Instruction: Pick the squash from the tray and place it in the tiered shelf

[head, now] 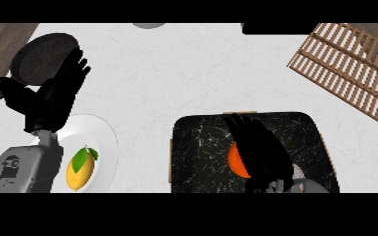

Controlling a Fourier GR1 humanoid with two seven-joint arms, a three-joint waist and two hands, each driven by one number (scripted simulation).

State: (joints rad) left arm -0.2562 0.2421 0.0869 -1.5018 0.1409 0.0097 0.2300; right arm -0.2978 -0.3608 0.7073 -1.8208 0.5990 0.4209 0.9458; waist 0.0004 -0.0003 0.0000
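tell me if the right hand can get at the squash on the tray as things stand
Probably yes: the right hand is already over the black tray, fingers lying across the orange squash, with nothing between them. Whether the fingers have closed round it cannot be told.

The light is bright and even. The white counter looks pale and flat, with no glare. Near it, the black tray stays very dark.

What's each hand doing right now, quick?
Left hand: open, fingers straight, holding nothing.
Right hand: over the orange squash on the tray.
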